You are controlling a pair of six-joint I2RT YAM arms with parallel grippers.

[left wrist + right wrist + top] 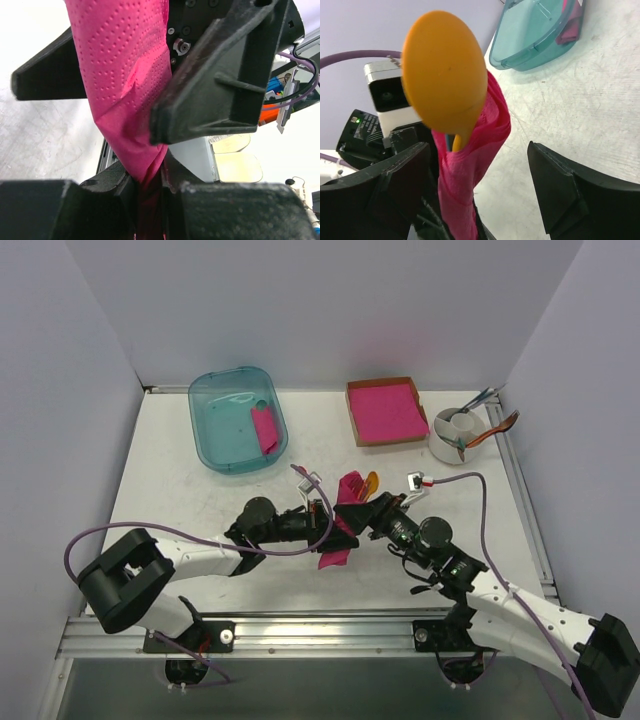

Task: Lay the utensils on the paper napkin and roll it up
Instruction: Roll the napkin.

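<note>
Right wrist view: the paper napkin (470,170) is rolled into a tight magenta tube standing roughly upright. The round bowl of the orange spoon (445,70) sticks out of its top end. The left gripper (145,182) is clamped on the roll's lower part. The right gripper (480,195) has its jaws spread wide on either side of the roll, not pinching it. The roll is held off the table (170,490), to the near right of the teal tub (205,440). A crumpled pink piece (266,430) lies inside that tub.

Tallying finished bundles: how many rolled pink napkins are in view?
2. One roll lies in the teal bin; the other, the napkin pinched in the left gripper, has the orange spoon poking out.
</note>
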